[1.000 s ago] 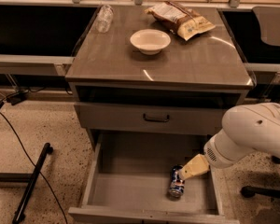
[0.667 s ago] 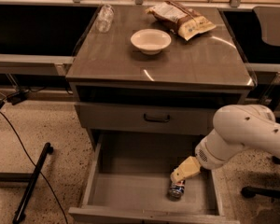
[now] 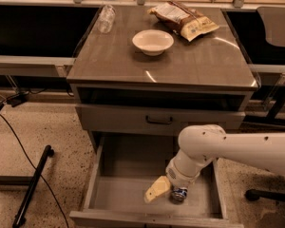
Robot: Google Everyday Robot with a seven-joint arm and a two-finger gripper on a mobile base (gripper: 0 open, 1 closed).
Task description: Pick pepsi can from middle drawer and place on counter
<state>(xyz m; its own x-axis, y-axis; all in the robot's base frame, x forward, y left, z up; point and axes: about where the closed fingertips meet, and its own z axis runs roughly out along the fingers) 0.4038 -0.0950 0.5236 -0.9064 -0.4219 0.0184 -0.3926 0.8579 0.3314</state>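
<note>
The pepsi can [image 3: 179, 194] stands on the floor of the open middle drawer [image 3: 123, 194], near its front right, partly hidden by my wrist. Only its blue side and silver end show. My gripper [image 3: 157, 189], pale yellow, is down inside the drawer just left of the can and close to it. The white arm comes in from the right over the drawer's right wall. The counter [image 3: 190, 68] is the glossy grey-brown top of the cabinet above.
On the counter are a white bowl [image 3: 152, 42], a chip bag [image 3: 183, 19] and a clear bottle [image 3: 106, 18] lying at the back left. A closed drawer front with a dark handle [image 3: 159, 120] sits above the open drawer. A black pole [image 3: 33, 184] lies on the floor at left.
My gripper has moved left and lower in the drawer, from above and right of the can to its left side. The can has stayed in place.
</note>
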